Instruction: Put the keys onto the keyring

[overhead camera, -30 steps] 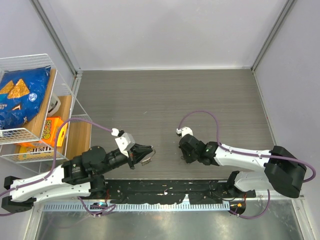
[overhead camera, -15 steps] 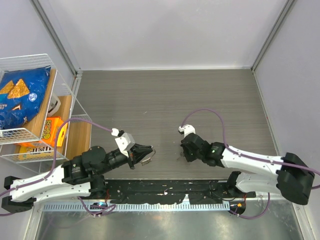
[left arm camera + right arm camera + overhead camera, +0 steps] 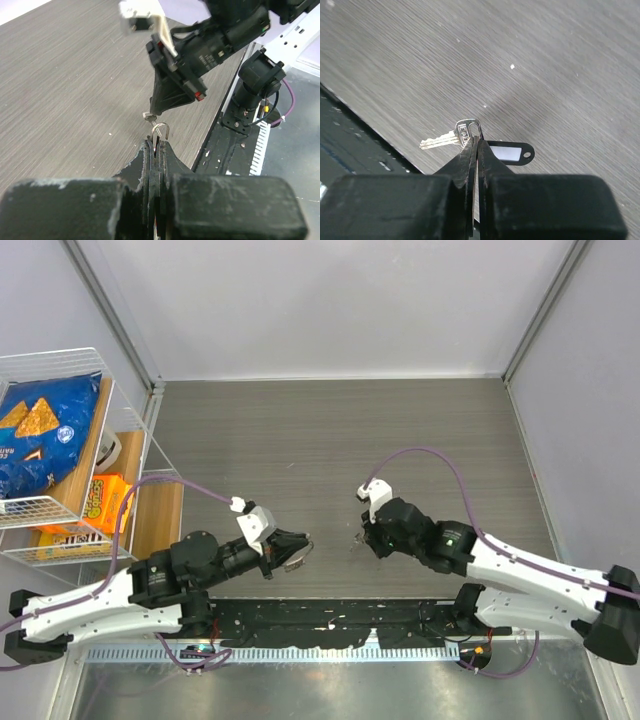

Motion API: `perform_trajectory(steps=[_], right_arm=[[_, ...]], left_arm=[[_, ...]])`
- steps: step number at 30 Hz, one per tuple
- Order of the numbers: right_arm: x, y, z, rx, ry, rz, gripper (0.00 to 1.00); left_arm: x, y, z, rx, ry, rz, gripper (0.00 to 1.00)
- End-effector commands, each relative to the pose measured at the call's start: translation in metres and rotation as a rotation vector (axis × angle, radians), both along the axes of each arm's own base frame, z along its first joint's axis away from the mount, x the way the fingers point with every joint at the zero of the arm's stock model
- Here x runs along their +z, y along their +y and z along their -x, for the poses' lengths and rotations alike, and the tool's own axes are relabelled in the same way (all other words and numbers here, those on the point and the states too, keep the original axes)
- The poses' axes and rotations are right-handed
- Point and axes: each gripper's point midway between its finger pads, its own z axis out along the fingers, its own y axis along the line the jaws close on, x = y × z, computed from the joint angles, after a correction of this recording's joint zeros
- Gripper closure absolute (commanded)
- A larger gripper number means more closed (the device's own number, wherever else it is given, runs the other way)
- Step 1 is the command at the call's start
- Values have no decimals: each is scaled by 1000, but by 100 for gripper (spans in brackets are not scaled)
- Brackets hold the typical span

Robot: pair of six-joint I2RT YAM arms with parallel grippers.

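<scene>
My left gripper [image 3: 300,546] is shut on the keyring [image 3: 160,130], a thin silver wire loop sticking up out of its closed tips [image 3: 156,142], held above the table's near part. My right gripper [image 3: 364,537] is shut on the head of a silver key [image 3: 456,136], whose blade points left from the tips [image 3: 475,143]. A black key tag with a white label [image 3: 510,152] sits right behind those tips; I cannot tell if it is joined to the key. In the left wrist view the right gripper [image 3: 151,114] hangs just beyond the ring, the key's tip [image 3: 148,116] close to it. Other keys are out of view.
A white wire rack [image 3: 131,420] stands at the left edge, holding a blue chip bag [image 3: 40,430] and an orange snack pack [image 3: 100,502]. A black perforated rail [image 3: 330,620] runs along the near edge by the arm bases. Grey walls close in the table's far and right sides.
The right arm has lifted its gripper with the key. The left gripper has shifted slightly right, so the gap between them has narrowed.
</scene>
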Motion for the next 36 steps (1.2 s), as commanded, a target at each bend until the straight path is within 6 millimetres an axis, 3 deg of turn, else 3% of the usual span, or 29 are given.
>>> perform_trajectory(steps=[1, 2, 3, 4, 5, 8, 9, 10, 11, 13, 17, 23, 36], right_arm=[[-30, -1, -5, -21, 17, 77, 94], [-45, 3, 1, 26, 52, 92, 94], [-57, -5, 2, 6, 83, 156, 94], [-65, -14, -7, -78, 77, 212, 94], [-69, -11, -11, -87, 66, 191, 94], [-87, 27, 16, 119, 190, 111, 95], [-102, 15, 12, 64, 205, 184, 94], [-106, -1, -7, -79, 154, 235, 94], [-112, 0, -8, -76, 168, 236, 94], [-114, 19, 2, 4, 220, 174, 94], [-118, 17, -6, -38, 205, 203, 94], [-110, 20, -7, -39, 202, 183, 75], [-92, 14, -11, -71, 162, 172, 76]], left_arm=[[32, -5, 2, -22, -23, 93, 100], [31, -6, 2, -22, -21, 92, 100], [30, -6, 3, -23, -20, 88, 100], [31, -5, 3, -22, -19, 85, 100], [30, -4, 3, -20, -18, 82, 100], [31, -2, 3, -14, -17, 88, 100], [31, -1, 2, -12, -16, 85, 100], [32, 0, 3, -14, -17, 86, 100], [30, 1, 3, -11, -14, 82, 100], [29, 3, 3, -8, -14, 81, 100], [28, 5, 1, 3, -15, 77, 100], [28, 5, -1, 12, -21, 70, 100], [27, 2, -1, 7, -22, 72, 100]])
